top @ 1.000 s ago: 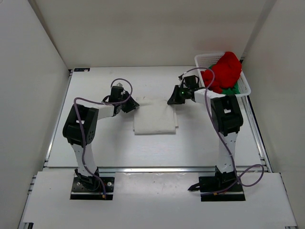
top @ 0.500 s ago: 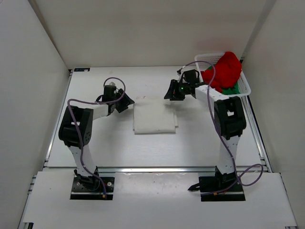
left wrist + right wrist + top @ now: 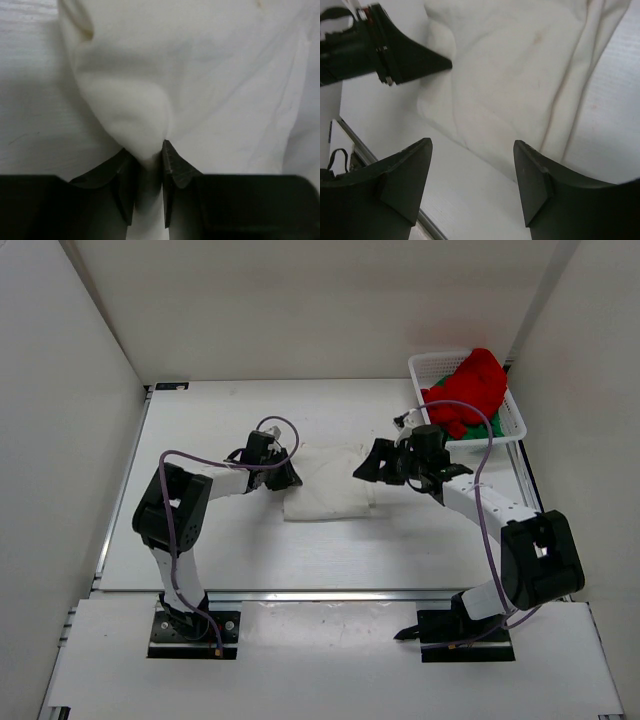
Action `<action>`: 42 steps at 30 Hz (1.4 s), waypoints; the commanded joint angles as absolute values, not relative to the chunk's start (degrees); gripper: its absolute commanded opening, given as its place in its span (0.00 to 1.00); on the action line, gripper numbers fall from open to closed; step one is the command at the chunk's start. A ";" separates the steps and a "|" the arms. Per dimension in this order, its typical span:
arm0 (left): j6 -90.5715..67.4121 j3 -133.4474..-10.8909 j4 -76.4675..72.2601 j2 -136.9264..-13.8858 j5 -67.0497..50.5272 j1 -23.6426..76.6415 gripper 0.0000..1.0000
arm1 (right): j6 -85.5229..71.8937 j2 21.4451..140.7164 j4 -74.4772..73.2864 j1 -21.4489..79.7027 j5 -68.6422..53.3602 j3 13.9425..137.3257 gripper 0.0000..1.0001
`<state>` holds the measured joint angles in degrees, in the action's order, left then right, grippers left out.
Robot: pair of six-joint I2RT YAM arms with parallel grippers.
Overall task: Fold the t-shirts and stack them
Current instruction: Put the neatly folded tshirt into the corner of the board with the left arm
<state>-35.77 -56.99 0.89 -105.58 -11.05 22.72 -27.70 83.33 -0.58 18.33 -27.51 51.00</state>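
Note:
The white t-shirt (image 3: 325, 488) lies folded in a rectangle mid-table. My left gripper (image 3: 290, 478) is at its left edge, shut on a pinched fold of the white cloth (image 3: 135, 115), which bunches up between the fingertips (image 3: 148, 159). Over the shirt's right edge hovers my right gripper (image 3: 364, 469), open with nothing between its fingers (image 3: 529, 172); below it I see the white shirt (image 3: 510, 65) and bare table. The red t-shirt (image 3: 472, 386) is heaped in the basket on top of the green t-shirt (image 3: 487, 428), of which only a corner shows.
A white mesh basket (image 3: 516, 422) stands at the back right corner of the table. White walls close in the table on three sides. In the right wrist view, my left gripper's dark body (image 3: 395, 57) juts in at the upper left.
My right gripper has opened and come nearer, along the shirt's right edge. My left gripper has moved right to the shirt's left edge and closed on the cloth.

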 commanded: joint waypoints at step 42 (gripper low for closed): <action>-62.04 -69.38 -12.64 -118.67 -8.98 -25.40 0.06 | -27.95 87.11 5.63 27.33 -31.90 42.72 0.62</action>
<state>-59.83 -75.55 -9.85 -124.46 -13.47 -24.23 -28.84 87.46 4.69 27.57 -31.09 40.75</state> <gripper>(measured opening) 0.184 0.623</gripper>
